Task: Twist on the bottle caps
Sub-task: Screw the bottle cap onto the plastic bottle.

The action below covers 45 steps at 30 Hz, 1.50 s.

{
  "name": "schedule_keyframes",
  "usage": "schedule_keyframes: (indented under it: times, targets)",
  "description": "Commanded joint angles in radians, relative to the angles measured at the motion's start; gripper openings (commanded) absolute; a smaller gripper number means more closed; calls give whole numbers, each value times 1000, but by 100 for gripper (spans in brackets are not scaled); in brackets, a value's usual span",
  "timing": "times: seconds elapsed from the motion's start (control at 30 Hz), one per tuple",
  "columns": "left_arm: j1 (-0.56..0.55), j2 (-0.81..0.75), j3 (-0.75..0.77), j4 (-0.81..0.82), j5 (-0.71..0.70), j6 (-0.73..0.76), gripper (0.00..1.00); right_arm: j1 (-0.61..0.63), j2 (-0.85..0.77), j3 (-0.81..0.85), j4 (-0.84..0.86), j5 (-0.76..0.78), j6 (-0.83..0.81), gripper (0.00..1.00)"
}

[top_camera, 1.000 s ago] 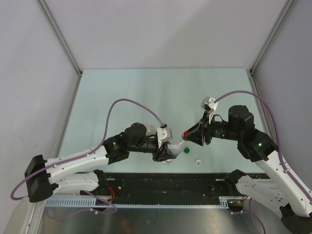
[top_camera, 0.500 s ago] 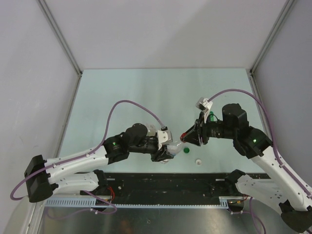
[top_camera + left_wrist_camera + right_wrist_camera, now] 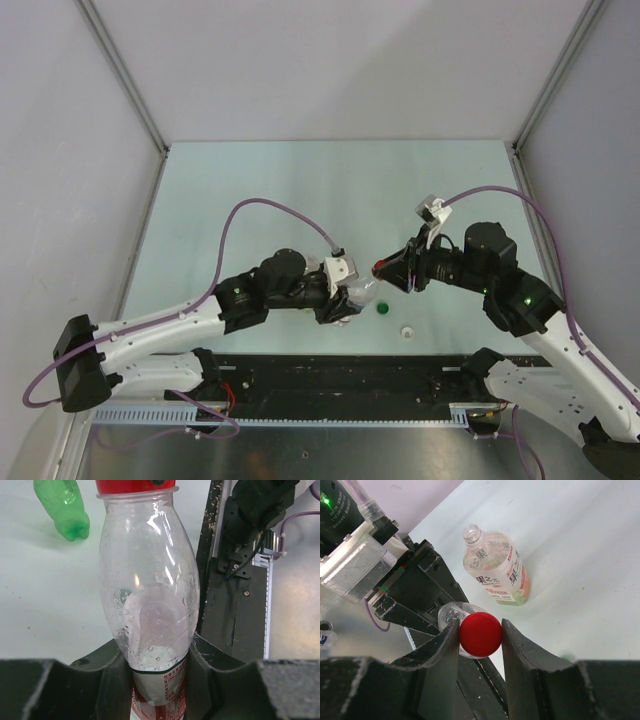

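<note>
Shows a pale counter (image 3: 250, 200). Above its near edge, clamps a clear bottle (image 3: 150, 595) low in the left tool (image 3: 345, 303). Pinches the red cap (image 3: 480, 634) in the right tool (image 3: 388, 271), against the bottle mouth. Leaves green cap (image 3: 382, 308) and white cap (image 3: 407, 331) loose just right. May cross-thread if tilted; may spin the thin bottle in its grip.

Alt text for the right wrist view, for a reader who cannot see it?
The right gripper pinches a red cap at the mouth of a small clear bottle that the left gripper holds. Behind them, an uncapped clear bottle with an orange label stands upright on the pale table.
</note>
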Motion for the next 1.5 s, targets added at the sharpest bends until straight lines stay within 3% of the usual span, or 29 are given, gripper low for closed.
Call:
schedule_keyframes:
  times: [0.0, 0.23, 0.6, 1.1, 1.47]
  targets:
    - [-3, -8, 94, 270, 84, 19, 21, 36, 23, -34, -38, -63, 43, 28]
    - [-2, 33, 114, 281, 12, 5, 20, 46, 33, -33, -31, -46, 82, 28]
    - [-4, 21, 48, 450, -14, -29, 20, 57, 17, -33, 24, -7, 126, 29]
    - [-4, 38, 35, 498, -70, -18, 20, 83, 8, -33, 45, 51, 132, 29]
    - [-4, 46, 31, 504, -64, -19, 21, 86, -27, -34, 99, 68, 71, 45]
